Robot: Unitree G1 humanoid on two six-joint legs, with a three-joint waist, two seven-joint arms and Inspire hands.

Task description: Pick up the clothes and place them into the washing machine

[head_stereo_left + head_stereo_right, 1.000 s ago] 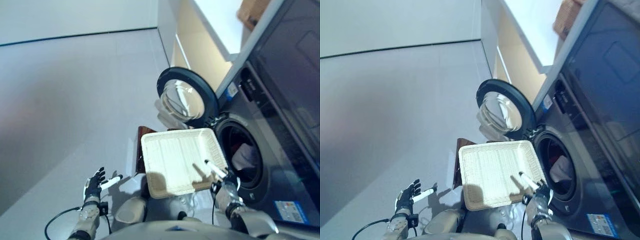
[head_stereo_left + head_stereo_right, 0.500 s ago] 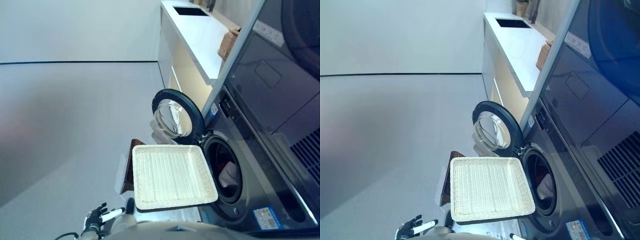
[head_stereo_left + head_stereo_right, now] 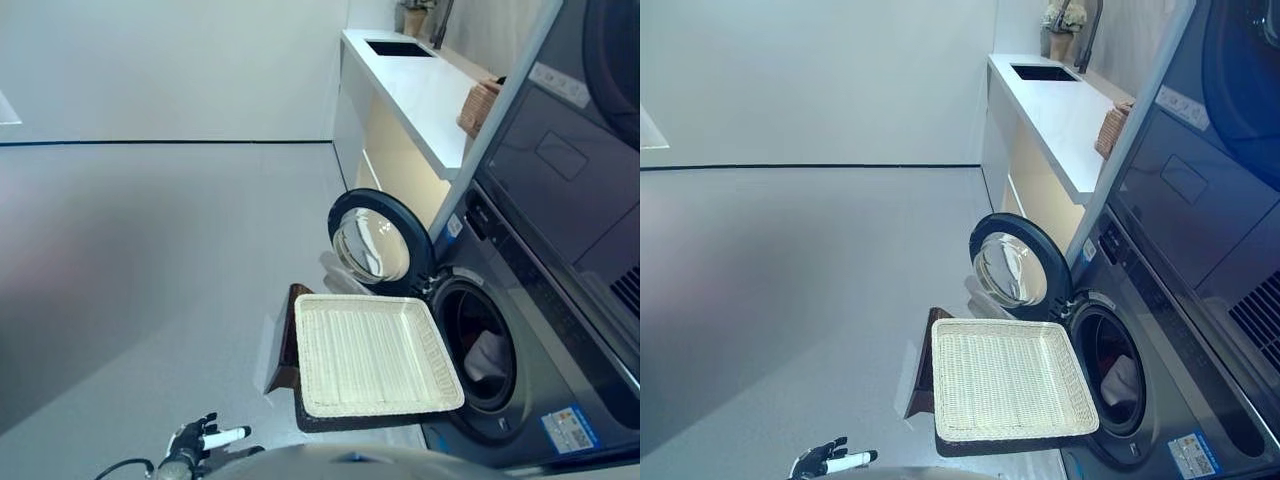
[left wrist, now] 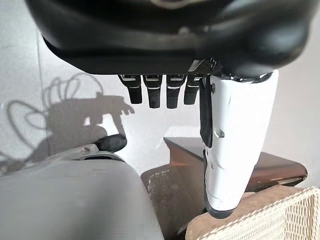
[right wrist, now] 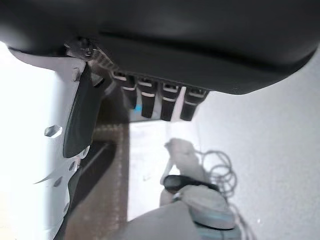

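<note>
The shallow wicker basket (image 3: 375, 355) rests on the low dark brown box (image 3: 290, 345) beside the washing machine (image 3: 520, 330), and nothing lies in it. The machine's round door (image 3: 380, 245) stands open behind the basket. Light and red clothes (image 3: 490, 355) lie inside the drum. My left hand (image 3: 195, 440) hangs low over the floor left of the basket, open and empty; it also shows in the left wrist view (image 4: 170, 30), with the basket's corner (image 4: 260, 217) past the white thumb. My right hand (image 5: 175, 40) is open and empty over the floor.
A white counter (image 3: 1060, 110) with a sink runs along the wall behind the machine, with a small wicker box (image 3: 480, 105) on it. A dark appliance (image 3: 580, 170) sits above the machine. Grey floor (image 3: 150, 280) spreads to the left.
The camera has tilted up, so the whole picture shifted. My right hand has drawn back from the basket's near right edge. My left hand has lowered.
</note>
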